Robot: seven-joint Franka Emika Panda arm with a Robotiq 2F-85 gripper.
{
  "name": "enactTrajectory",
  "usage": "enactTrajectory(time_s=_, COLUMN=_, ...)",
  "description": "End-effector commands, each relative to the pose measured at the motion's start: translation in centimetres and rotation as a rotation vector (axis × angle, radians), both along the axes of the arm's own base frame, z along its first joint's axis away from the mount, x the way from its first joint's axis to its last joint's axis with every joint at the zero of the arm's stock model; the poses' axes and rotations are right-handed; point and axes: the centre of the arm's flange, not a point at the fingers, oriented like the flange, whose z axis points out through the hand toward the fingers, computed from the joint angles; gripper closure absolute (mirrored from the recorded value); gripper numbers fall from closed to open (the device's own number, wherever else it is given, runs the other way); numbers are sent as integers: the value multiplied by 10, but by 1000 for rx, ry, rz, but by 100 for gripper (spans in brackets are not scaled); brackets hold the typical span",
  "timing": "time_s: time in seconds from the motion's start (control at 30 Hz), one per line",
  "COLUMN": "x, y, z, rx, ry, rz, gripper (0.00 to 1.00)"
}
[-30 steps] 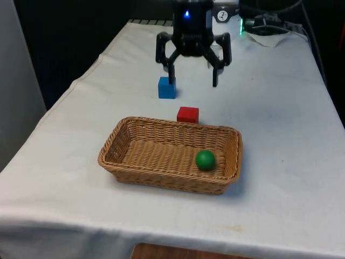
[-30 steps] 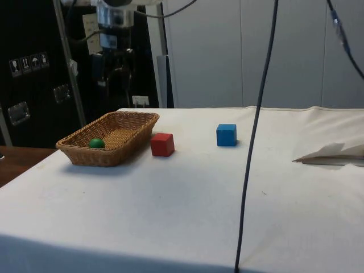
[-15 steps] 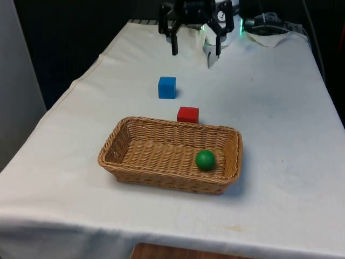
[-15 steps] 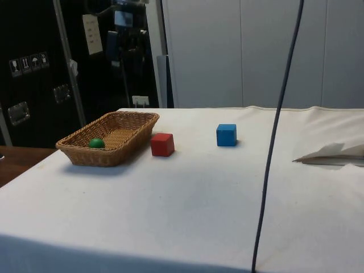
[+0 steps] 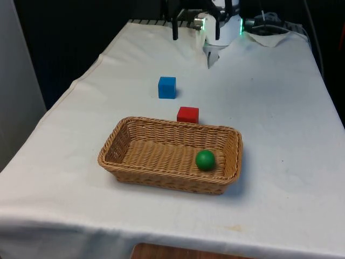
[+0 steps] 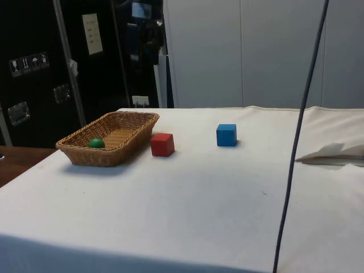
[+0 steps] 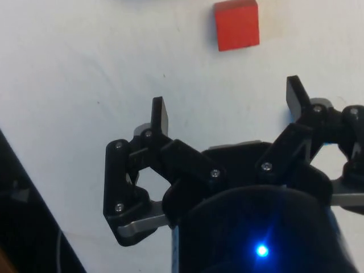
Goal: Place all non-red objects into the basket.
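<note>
Gripper (image 7: 227, 108) spread wide, empty, high over cloth, well behind basket (image 5: 161, 178); fingertips (image 5: 174, 33) at front view's top edge. Green ball (image 5: 205, 159) inside basket. Blue cube (image 5: 167, 87) on cloth behind basket, apart from it. Red cube (image 5: 187, 114) just behind basket's far rim, betw basket and blue cube.

Risk: wrist view has red cube (image 7: 236, 24) ahead, so could drop onto wrong block & bin it; red must stay out. Could also nudge red while carrying blue over it.

Vs 1 s ago: risen from already high up, retreated further behind basket. Blocks, ball, basket unmoved.
</note>
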Motion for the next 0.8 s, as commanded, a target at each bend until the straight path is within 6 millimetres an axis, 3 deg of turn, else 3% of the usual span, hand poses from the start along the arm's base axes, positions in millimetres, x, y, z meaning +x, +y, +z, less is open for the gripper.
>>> enactTrajectory(time_s=0.0, x=-2, y=-1, z=-2, rx=-16, ry=-3, rz=0, gripper=0)
enactTrajectory(time_s=0.4, x=-23, y=-1, z=-24, rx=-35, ry=34, rz=41, gripper=0)
enactTrajectory(time_s=0.77, x=-52, y=-14, z=-45, rx=-33, ry=44, rz=88, gripper=0)
